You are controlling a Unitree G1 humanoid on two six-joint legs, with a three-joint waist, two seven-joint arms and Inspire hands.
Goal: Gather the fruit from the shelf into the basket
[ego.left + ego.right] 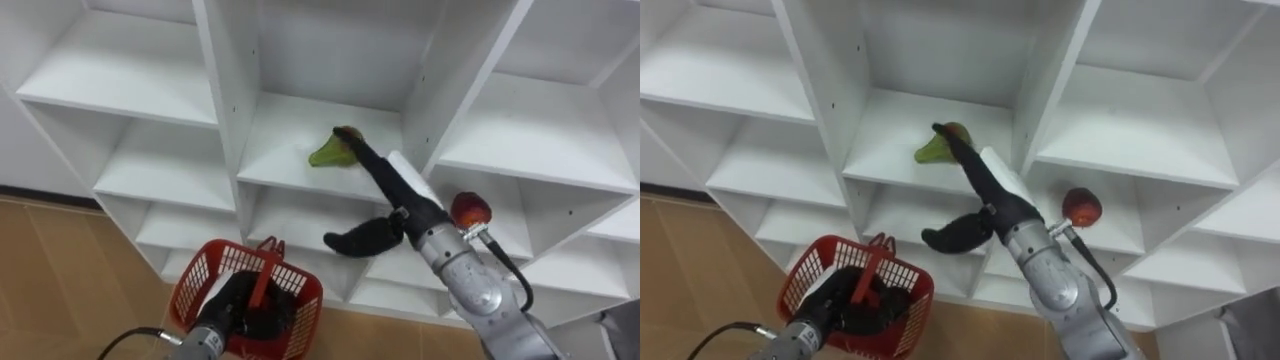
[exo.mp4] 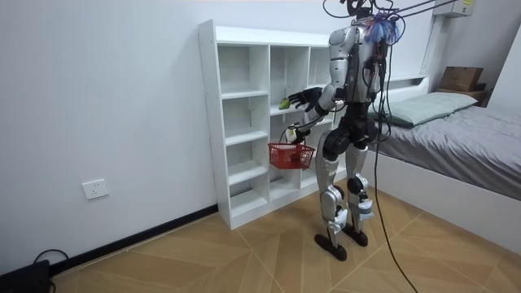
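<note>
Two fruits lie uncollected in the closet: our right robot hand, fingers straight, is close to the green fruit, the red fruit sits one compartment right and one shelf lower, and our left robot hand grips the basket handle.

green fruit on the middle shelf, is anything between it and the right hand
Nothing visible does. The right hand reaches with straight fingers toward the green fruit inside its open compartment. The red basket hangs below, held by the left hand.
</note>
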